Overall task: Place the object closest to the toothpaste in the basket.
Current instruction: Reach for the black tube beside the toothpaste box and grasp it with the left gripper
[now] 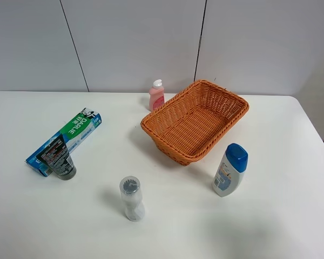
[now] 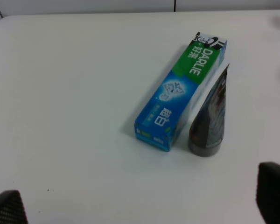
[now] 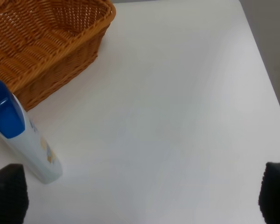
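Note:
The green and blue toothpaste box (image 1: 65,141) lies flat at the left of the white table. A dark tube (image 1: 58,157) stands on its cap, touching the box's near end. Both show in the left wrist view, box (image 2: 182,91) and tube (image 2: 211,121). The orange wicker basket (image 1: 167,148) sits at centre right, empty; its corner shows in the right wrist view (image 3: 51,56). My left gripper (image 2: 140,200) is open and empty, short of the box and tube. My right gripper (image 3: 141,193) is open and empty over bare table. Neither gripper shows in the exterior view.
A pink bottle (image 1: 156,95) stands behind the basket's left corner. A clear bottle (image 1: 132,198) stands at front centre. A white bottle with a blue cap (image 1: 230,170) stands just right of the basket's front; it also shows in the right wrist view (image 3: 23,137).

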